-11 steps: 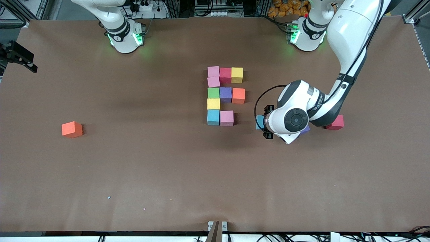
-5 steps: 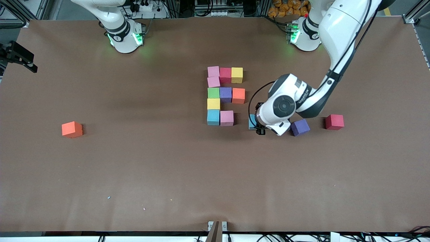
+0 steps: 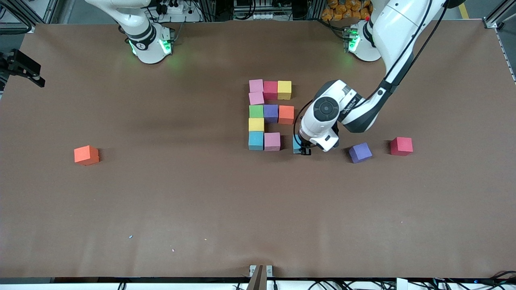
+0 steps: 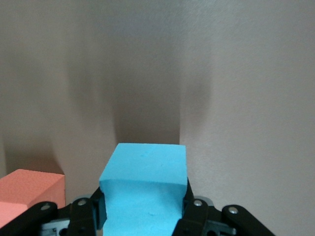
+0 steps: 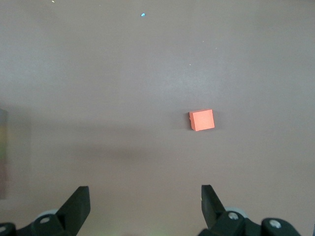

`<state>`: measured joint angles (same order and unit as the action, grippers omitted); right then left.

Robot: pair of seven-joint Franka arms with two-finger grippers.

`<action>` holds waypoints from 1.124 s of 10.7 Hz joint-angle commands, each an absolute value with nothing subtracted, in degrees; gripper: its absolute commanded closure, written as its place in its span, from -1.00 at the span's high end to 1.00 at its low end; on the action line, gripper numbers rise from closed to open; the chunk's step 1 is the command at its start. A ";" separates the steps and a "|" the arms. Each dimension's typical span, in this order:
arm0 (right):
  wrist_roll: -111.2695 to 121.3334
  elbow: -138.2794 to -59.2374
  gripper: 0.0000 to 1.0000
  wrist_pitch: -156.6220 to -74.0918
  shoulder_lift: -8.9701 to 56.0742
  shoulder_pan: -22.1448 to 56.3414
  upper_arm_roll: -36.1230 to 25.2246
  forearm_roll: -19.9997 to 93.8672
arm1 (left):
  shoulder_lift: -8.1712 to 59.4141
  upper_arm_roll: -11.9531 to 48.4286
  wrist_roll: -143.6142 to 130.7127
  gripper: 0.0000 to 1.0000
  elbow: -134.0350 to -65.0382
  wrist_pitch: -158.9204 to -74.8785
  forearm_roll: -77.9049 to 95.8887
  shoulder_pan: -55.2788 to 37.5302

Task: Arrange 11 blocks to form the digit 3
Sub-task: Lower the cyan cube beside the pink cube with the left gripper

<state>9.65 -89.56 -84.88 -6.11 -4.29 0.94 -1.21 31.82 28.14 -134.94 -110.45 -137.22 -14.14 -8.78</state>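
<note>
Ten cubes form the unfinished digit 3 (image 3: 269, 115) as the left gripper (image 3: 301, 147), clenched on a light blue block (image 4: 143, 189), has carried it from beside the loose purple block (image 3: 360, 152) to just short of the pink bottom-row cube (image 3: 272, 141), while the right gripper (image 5: 145, 204) waits open, high above a stray orange block (image 5: 202, 120).

The left gripper (image 3: 303, 147) hides most of its light blue block (image 3: 296, 144).

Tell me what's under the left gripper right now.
The left gripper is shut on a light blue block, beside the pink block in the figure's nearest row. The arm's wrist covers most of that block from the front, so whether it touches the table is unclear.
</note>
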 commanded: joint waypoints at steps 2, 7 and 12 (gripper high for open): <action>9.58 -89.91 1.00 -84.73 -6.50 -4.66 1.23 -1.67 | 31.73 27.86 -137.81 -1.00 -111.36 -140.09 -15.73 -10.19; 9.58 -90.00 1.00 -84.73 -6.42 -4.75 1.23 -1.67 | 33.31 27.86 -139.29 -1.00 -110.92 -141.68 -15.73 -10.37; 9.58 -90.00 1.00 -84.73 -6.50 -4.75 1.23 -1.67 | 33.92 27.86 -139.75 -0.87 -110.92 -143.17 -15.82 -10.90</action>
<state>9.65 -89.62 -84.88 -6.08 -4.29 0.94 -1.21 33.46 28.04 -137.75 -110.83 -141.85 -14.26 -10.55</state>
